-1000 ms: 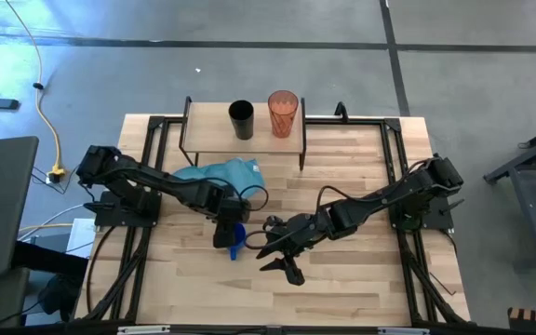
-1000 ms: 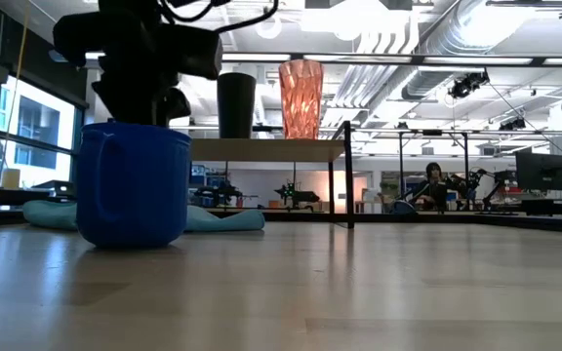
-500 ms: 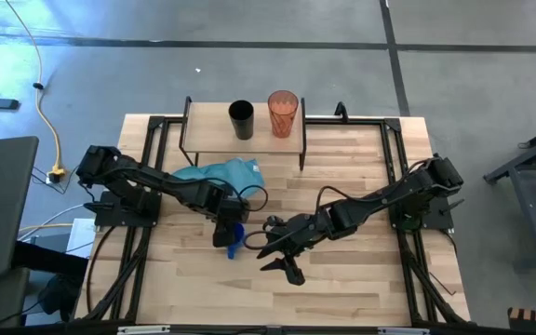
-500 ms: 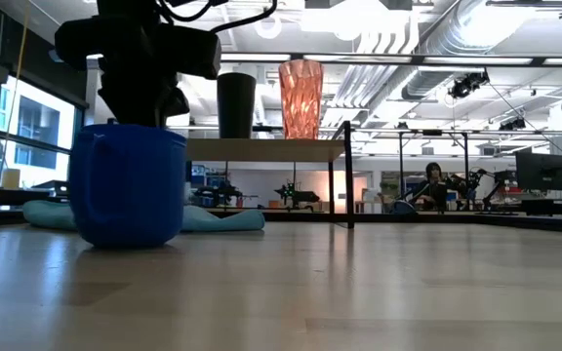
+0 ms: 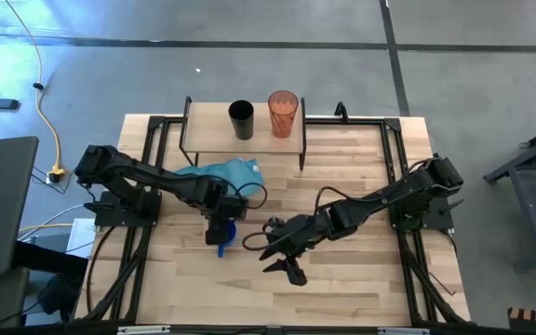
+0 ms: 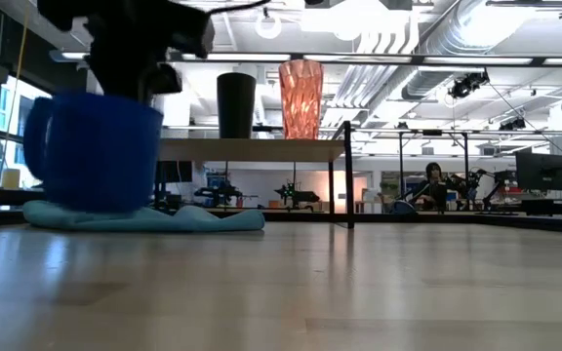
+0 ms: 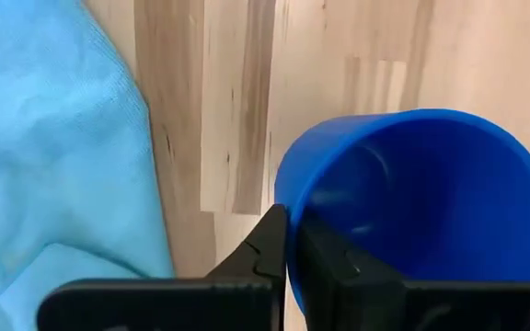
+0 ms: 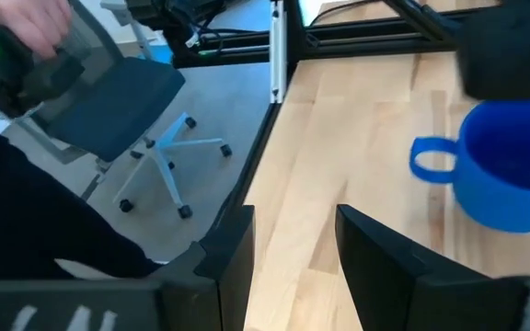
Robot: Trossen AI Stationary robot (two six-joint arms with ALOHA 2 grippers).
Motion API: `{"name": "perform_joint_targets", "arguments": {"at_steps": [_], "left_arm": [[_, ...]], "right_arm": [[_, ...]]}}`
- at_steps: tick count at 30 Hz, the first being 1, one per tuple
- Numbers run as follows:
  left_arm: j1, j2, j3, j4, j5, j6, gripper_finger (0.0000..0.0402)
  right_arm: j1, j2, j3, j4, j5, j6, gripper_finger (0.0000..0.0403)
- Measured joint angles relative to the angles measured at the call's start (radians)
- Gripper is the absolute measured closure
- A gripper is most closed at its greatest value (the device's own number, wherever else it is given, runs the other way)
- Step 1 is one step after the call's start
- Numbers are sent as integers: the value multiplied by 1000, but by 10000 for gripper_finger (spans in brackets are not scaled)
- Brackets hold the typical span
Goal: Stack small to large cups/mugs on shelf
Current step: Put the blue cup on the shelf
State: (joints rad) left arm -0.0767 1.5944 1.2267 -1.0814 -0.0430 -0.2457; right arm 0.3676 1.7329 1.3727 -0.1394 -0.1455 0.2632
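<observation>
Standing already on the shelf, the red-orange tumbler and the black cup are side by side and apart, upright, not one inside the other. So the two larger vessels are in place, but nothing is stacked yet.

The smallest one, the blue mug, is off the table: in the low view its base hangs above the tabletop in front of the teal cloth. The left gripper holds it, its two fingers pinched on the rim wall, one inside and one outside. It is near the cloth and well apart from the shelf.

The right gripper waits over the middle of the table with fingers spread and empty.

What is left, probably, is carrying the mug to the shelf and arranging all three by size.
</observation>
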Motion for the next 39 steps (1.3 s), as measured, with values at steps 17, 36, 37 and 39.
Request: {"name": "perform_joint_targets", "arguments": {"at_steps": [17,36,37,39], "left_arm": [[180,-81,329,-315,3,51,401],[828,-197,361,-356,-4,666,401],[860,-197,361,-345,6,696,401],[914,-197,361,-320,23,737,401]], "right_arm": [[67,-86,-2,-70,0,-71,258],[-50,-367,0,-68,355,-201,258],[-55,-368,0,-69,355,-201,258],[-63,-368,0,-77,355,-205,258]]}}
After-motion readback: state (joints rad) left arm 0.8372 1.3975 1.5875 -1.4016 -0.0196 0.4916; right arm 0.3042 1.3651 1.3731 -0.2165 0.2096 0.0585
